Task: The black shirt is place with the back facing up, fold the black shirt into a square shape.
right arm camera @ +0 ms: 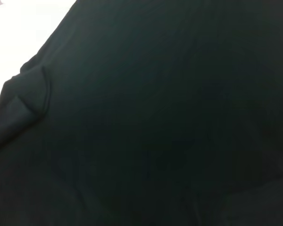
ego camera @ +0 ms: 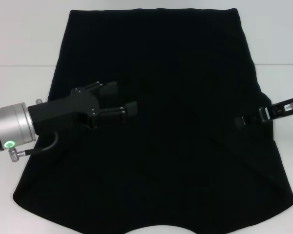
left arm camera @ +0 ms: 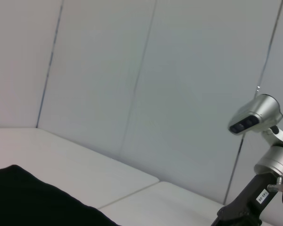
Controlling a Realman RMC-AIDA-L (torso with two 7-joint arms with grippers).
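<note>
The black shirt [ego camera: 171, 146] lies spread flat on the white table [ego camera: 19, 44] and covers most of it, plain side up, with no lettering showing. My left gripper [ego camera: 123, 98] reaches in from the left over the shirt's left half. It is open and nothing sits between its fingers [ego camera: 129, 108]. My right gripper [ego camera: 251, 119] is at the shirt's right edge, dark against the cloth. The right wrist view is filled by the black shirt [right arm camera: 170, 132], with a small fold of fabric [right arm camera: 30, 94] near bare table. A corner of the black shirt [left arm camera: 28, 197] shows in the left wrist view.
White table [ego camera: 288, 161] shows along both sides of the shirt and behind it. A seam line crosses the table [left arm camera: 132, 190]. A pale panelled wall [left arm camera: 155, 70] stands beyond it. The right arm [left arm camera: 269, 174] rises at the far side in the left wrist view.
</note>
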